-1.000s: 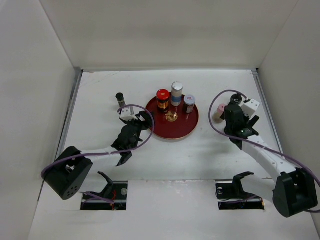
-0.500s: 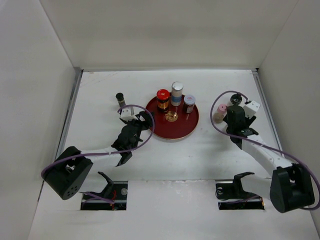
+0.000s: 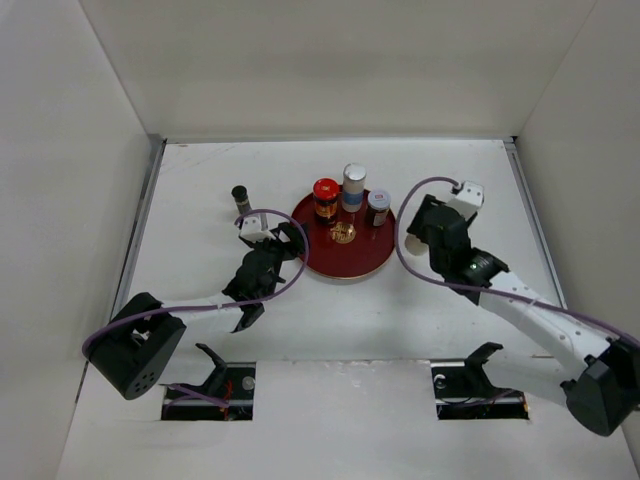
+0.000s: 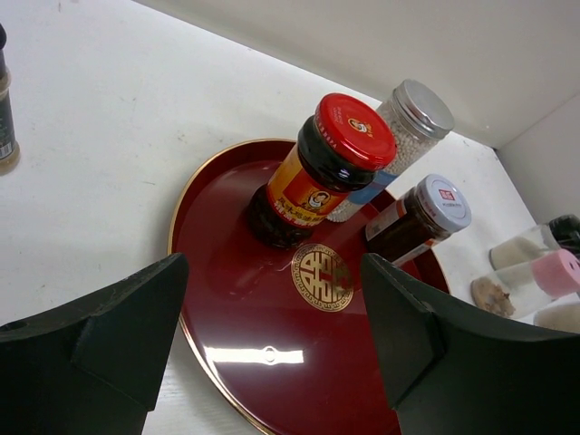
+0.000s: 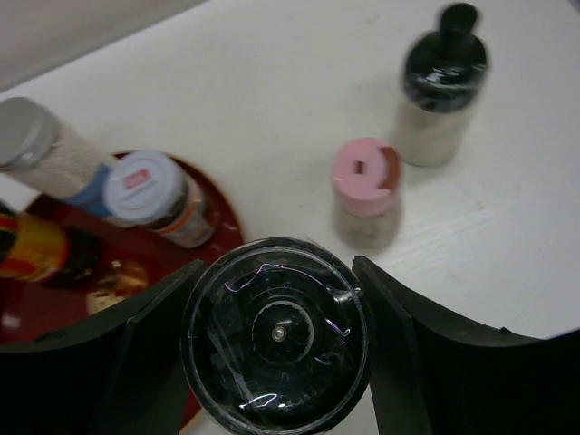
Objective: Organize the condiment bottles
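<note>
The black-lidded jar point(image 5: 276, 333) pinched in the right fingers point(image 5: 136, 362), near the red tray's point(image 3: 345, 265) right rim, should be lowered upright onto bare tray, clear of the grey-capped jar point(image 5: 145, 188). That arm stretches in from lower right. The left fingers point(image 4: 100, 344), spread, face the tray's left rim.

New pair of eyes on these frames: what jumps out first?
The red tray mid-table, three bottles standing at its far side, the red-capped jar brightest. Next, the right claw shut on a black-topped bottle at the tray's right edge, while the left claw gapes open at its left rim.
</note>
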